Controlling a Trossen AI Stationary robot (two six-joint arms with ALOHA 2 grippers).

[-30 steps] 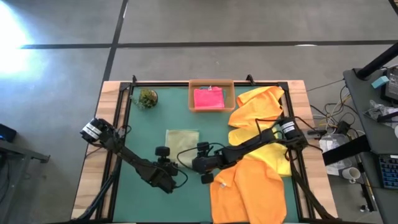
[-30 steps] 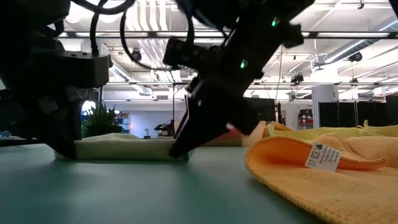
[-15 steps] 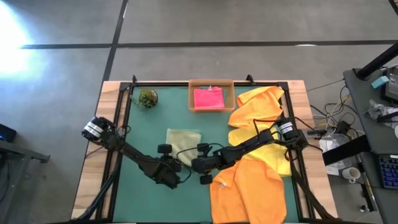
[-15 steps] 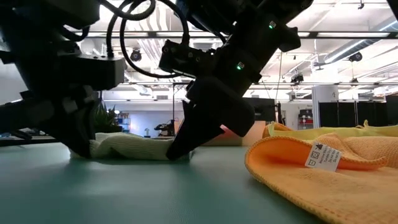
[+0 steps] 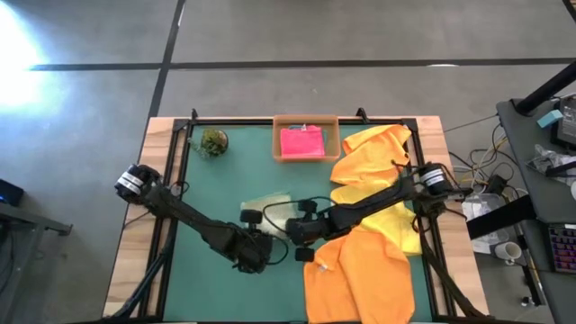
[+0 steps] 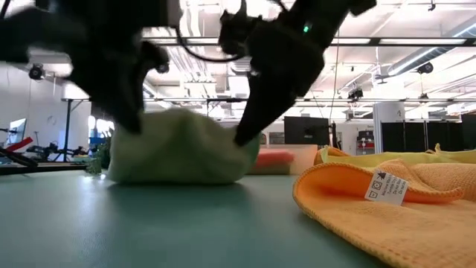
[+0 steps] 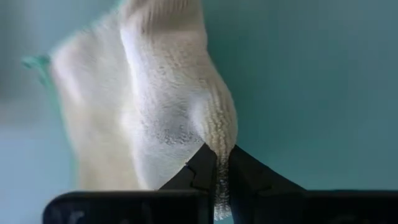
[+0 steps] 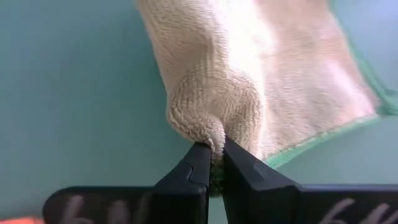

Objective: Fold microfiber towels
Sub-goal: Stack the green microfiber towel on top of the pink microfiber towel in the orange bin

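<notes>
I see the left gripper [image 7: 217, 163] and the right gripper [image 8: 212, 155] each pinching an edge of the pale sage towel [image 6: 178, 147], lifted above the green tabletop [image 5: 207, 193] centre.

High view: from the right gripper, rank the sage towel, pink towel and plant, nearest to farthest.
From the right gripper:
1. Sage towel: pinched in its fingers, mid-mat.
2. Pink towel: in the cardboard tray, far edge.
3. Plant: far left corner.
</notes>
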